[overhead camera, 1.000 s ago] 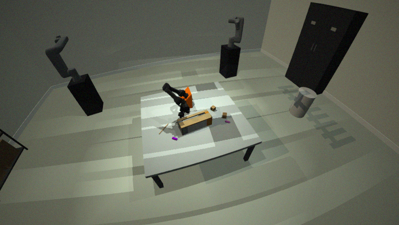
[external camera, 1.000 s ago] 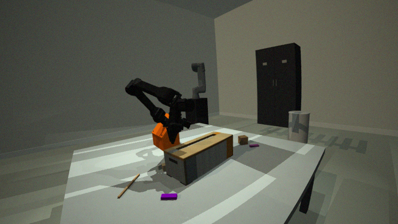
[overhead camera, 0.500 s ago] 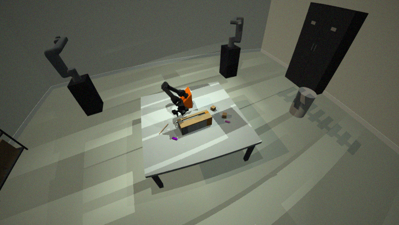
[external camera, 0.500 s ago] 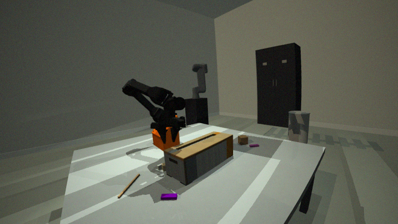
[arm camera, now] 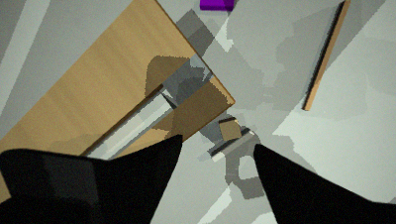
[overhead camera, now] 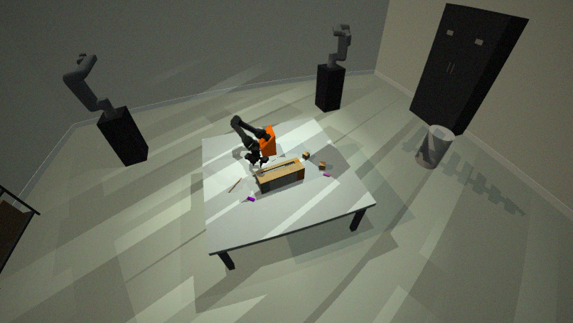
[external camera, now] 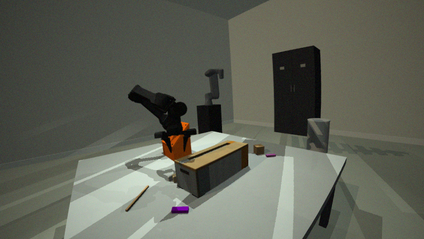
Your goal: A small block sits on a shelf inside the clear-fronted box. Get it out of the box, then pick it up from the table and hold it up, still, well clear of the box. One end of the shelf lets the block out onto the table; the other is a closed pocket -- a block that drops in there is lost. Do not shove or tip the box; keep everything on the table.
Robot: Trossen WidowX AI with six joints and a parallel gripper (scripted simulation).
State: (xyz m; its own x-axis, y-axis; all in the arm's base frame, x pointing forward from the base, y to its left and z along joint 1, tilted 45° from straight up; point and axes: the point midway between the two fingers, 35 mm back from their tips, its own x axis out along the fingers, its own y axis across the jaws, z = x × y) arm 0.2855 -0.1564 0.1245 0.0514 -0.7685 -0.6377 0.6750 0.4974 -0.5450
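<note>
Tan block lies below open claw, nr box end.

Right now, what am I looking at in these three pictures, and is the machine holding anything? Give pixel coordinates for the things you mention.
The black machine is one jointed arm point(overhead camera: 242, 131) point(external camera: 148, 96) on a table point(overhead camera: 280, 216) point(external camera: 237, 201). Its hand point(overhead camera: 257, 165) point(external camera: 177, 149) point(arm camera: 217, 144) has two pointed fingers, standing open with nothing held.

The first picture looks down on the room, the second looks across the table, and the third looks past the fingers from the wrist.

On the table are a long box point(overhead camera: 279, 172) point(external camera: 218, 156) point(arm camera: 94, 64) with a slot on top, a thin stick point(overhead camera: 234, 185) point(external camera: 137, 198) point(arm camera: 326, 56), small purple pieces and little wooden blocks. One small block point(external camera: 174, 178) point(arm camera: 230, 130) lies beside the box's end.
</note>
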